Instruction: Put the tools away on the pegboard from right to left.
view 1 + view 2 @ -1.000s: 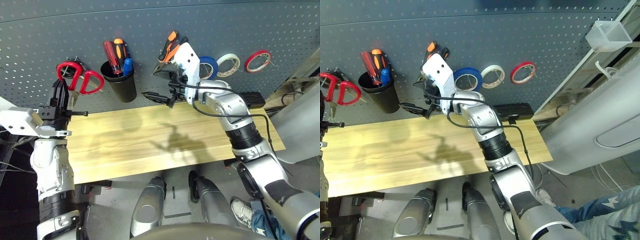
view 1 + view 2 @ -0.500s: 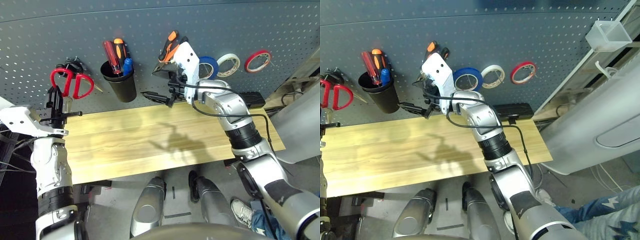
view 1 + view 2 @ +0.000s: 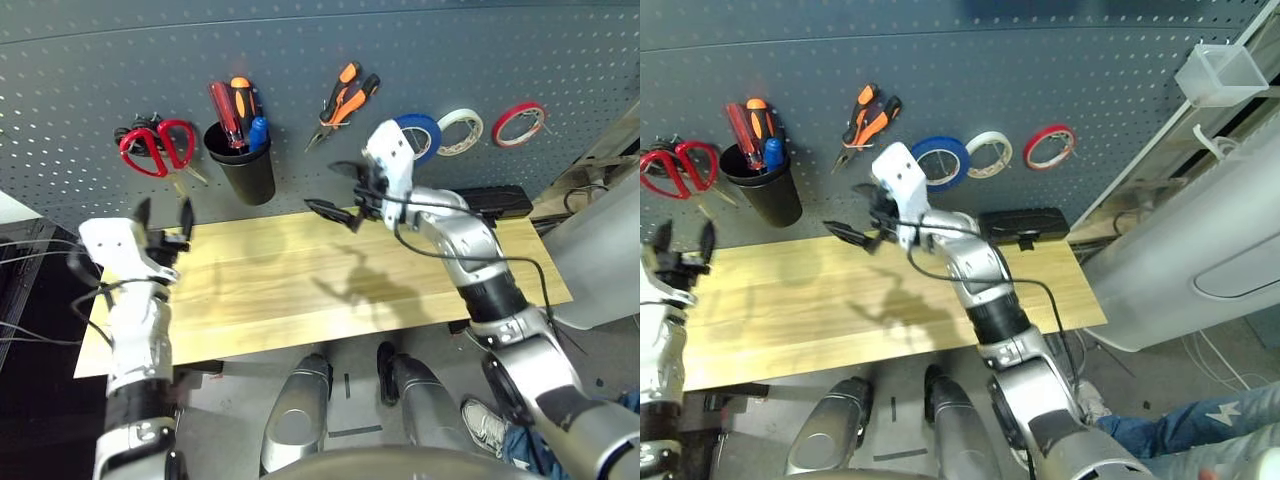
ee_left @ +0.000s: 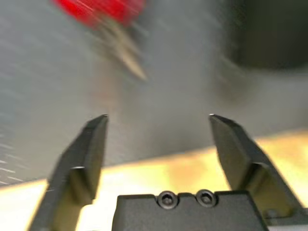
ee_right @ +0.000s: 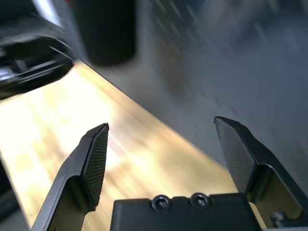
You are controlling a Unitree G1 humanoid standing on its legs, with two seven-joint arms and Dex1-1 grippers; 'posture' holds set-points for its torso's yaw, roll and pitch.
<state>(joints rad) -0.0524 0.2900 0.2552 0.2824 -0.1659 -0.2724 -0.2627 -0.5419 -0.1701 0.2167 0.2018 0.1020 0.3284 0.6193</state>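
Both fingers (image 4: 94, 144) off hung tools (image 3: 345, 95)

Scissors (image 3: 157, 147): released; now hanging alone on the pegboard (image 3: 100, 90), left of the cup (image 3: 240, 165).
Left gripper (image 3: 162, 214): drawn back off the scissors, lowered over the table's (image 3: 300, 280) left end, fingers apart.
Right gripper (image 3: 340, 190): dropped away from the pliers (image 3: 342, 98), which now hang uncovered; fingers apart.

Even overhead light is casting soft arm shadows on the table (image 3: 300, 280), while both wrist views are smearing with motion blur.
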